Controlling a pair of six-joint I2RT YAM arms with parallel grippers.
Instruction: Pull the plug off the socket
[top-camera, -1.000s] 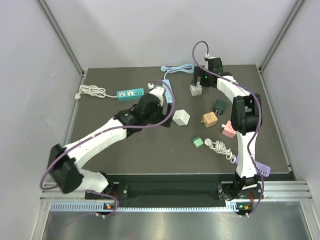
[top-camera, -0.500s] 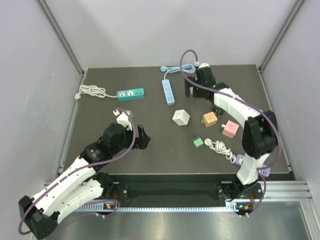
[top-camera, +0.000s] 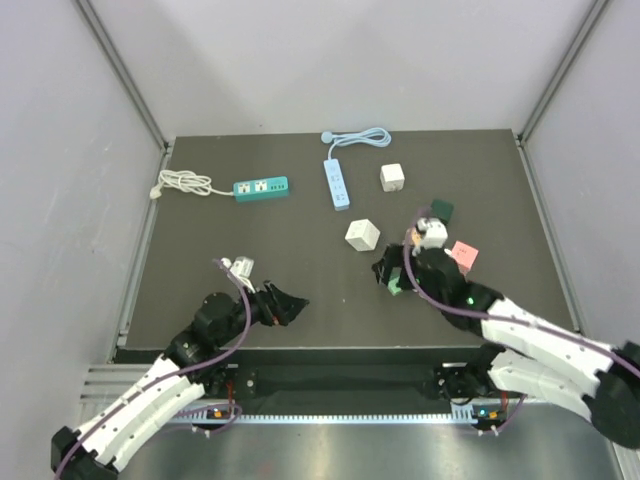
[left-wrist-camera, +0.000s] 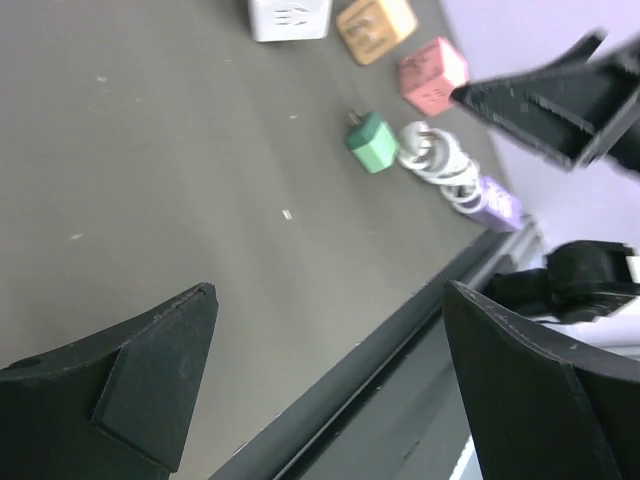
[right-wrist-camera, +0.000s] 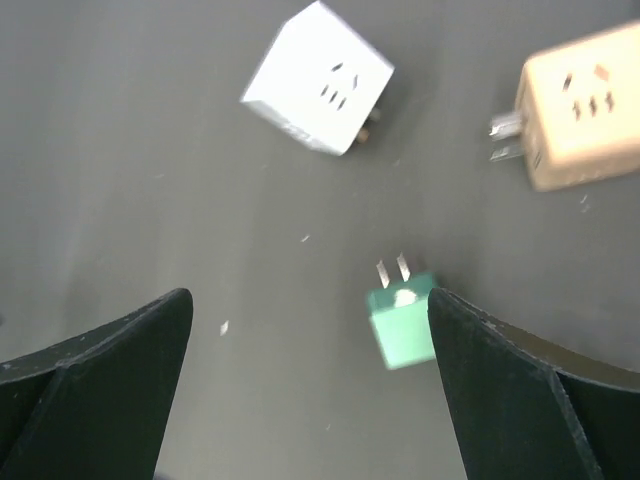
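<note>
The 2 arms sit low by the near edge of the table. The left gripper has its jaws spread wide and empty. So does the right gripper, which hangs over a small green plug. The white cube plug lies at the far side, near the light-blue socket strip but apart from it.

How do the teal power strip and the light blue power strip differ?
The teal power strip lies left to right; the light blue power strip runs near to far. The teal one's white cord is bunched at its left end; the light blue one's matching cord loops off its far end. Both lie flat, with nothing visibly plugged in.
</note>
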